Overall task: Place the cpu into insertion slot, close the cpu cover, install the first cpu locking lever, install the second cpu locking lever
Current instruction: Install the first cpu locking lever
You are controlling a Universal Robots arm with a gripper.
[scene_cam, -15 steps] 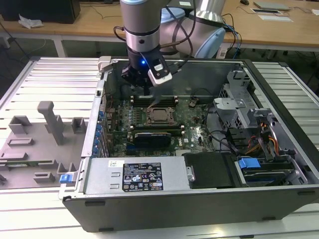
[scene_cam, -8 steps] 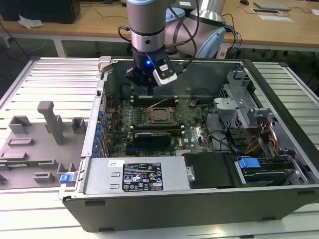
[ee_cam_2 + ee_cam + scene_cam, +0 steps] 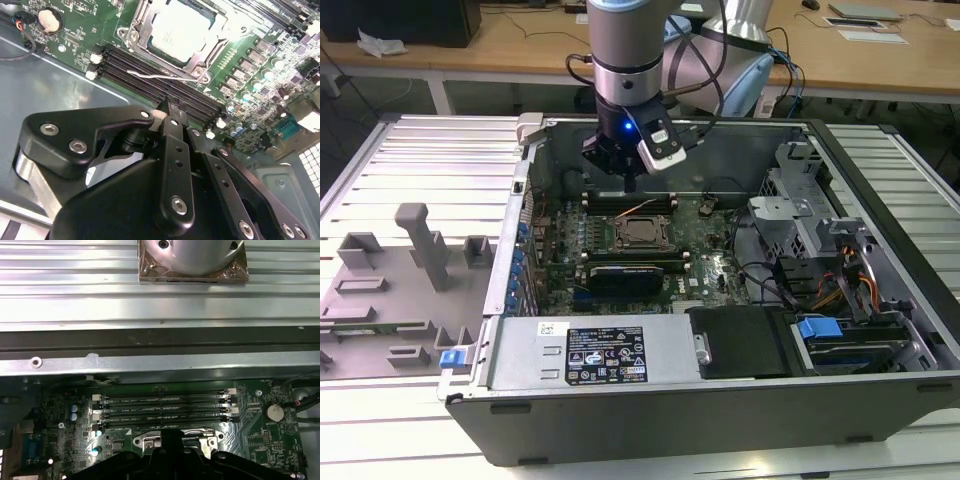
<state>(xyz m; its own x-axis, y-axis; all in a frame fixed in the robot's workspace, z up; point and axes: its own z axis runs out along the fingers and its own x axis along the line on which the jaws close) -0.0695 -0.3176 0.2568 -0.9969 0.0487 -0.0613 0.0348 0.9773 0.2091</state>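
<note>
The cpu lies flat in the insertion slot, its pale silver top showing through the window of the cpu cover, which lies down around it. A thin wire locking lever stands loose beside the socket, over the long black memory slots. It also shows as a slanted rod, the lever, in the exterior view. My gripper hangs just above the memory slots next to the socket, fingers shut with nothing between them. The gripper is behind the socket in the exterior view.
The green motherboard sits in an open dark computer case. A power supply and drive cages fill the case's front and the exterior view's right. A grey fixture tray lies at the exterior view's left. The case wall runs behind the memory slots.
</note>
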